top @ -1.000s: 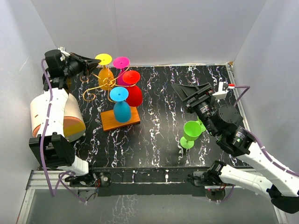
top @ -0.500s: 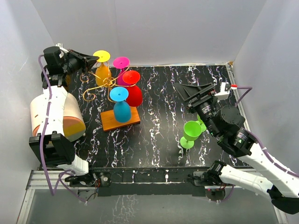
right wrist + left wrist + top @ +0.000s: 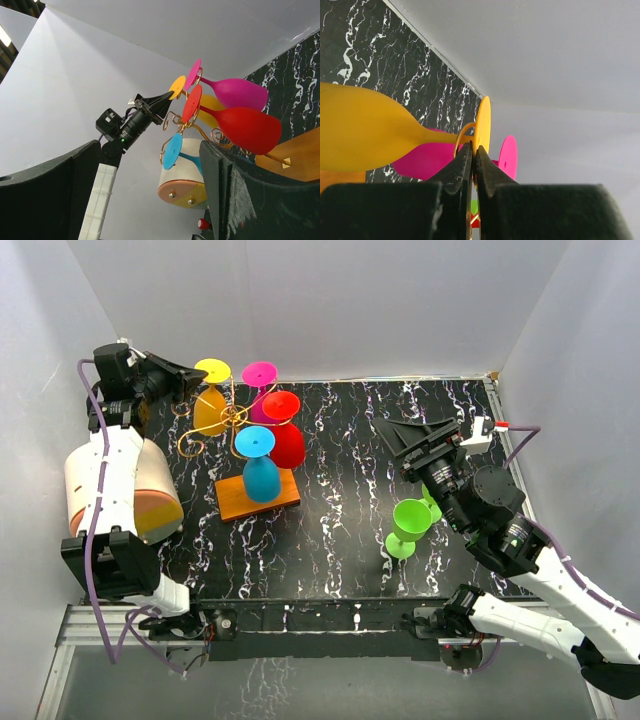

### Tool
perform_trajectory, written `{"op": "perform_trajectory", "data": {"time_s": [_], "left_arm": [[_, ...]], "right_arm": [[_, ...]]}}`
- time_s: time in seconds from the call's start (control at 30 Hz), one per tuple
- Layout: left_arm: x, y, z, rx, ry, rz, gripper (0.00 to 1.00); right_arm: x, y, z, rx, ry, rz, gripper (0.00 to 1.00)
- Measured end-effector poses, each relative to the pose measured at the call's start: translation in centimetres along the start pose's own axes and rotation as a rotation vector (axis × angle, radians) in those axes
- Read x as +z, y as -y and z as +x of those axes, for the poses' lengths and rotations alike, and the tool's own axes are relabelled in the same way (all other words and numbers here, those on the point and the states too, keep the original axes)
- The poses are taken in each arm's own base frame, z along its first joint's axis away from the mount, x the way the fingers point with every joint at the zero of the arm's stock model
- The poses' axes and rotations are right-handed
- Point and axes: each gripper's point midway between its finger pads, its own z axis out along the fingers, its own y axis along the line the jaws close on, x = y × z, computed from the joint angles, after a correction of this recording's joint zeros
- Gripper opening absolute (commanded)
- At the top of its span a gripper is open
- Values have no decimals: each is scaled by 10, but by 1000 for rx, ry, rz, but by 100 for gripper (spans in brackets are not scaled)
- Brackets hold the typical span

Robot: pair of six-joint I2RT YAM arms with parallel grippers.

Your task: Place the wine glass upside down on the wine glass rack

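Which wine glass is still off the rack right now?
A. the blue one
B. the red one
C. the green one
C: the green wine glass stands upright on the table, well to the right of the wine glass rack, while the blue glass and the red glass hang bowl-down on the rack.

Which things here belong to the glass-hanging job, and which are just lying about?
Job: yellow wine glass, its foot pinched by the left gripper; wine glass rack.
Lying about: pink glass, red glass, blue glass on the rack; green glasses; white drum; open right gripper.
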Motion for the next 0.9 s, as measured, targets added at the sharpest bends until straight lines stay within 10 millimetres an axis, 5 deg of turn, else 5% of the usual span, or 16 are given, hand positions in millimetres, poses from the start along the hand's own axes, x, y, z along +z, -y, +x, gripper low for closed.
{"op": "perform_trajectory", "data": {"time_s": [0.4, 0.67, 0.9], "left_arm": [[-10, -2, 2, 29, 12, -24, 1], [-17, -5, 3, 50, 22, -50, 35], [-24, -3, -5, 109, 69, -79, 41]], "right_arm": [[0, 0, 0, 0, -1, 1, 78], [0, 2, 1, -2, -2, 4, 78], [0, 6, 3, -5, -5, 11, 78]]}}
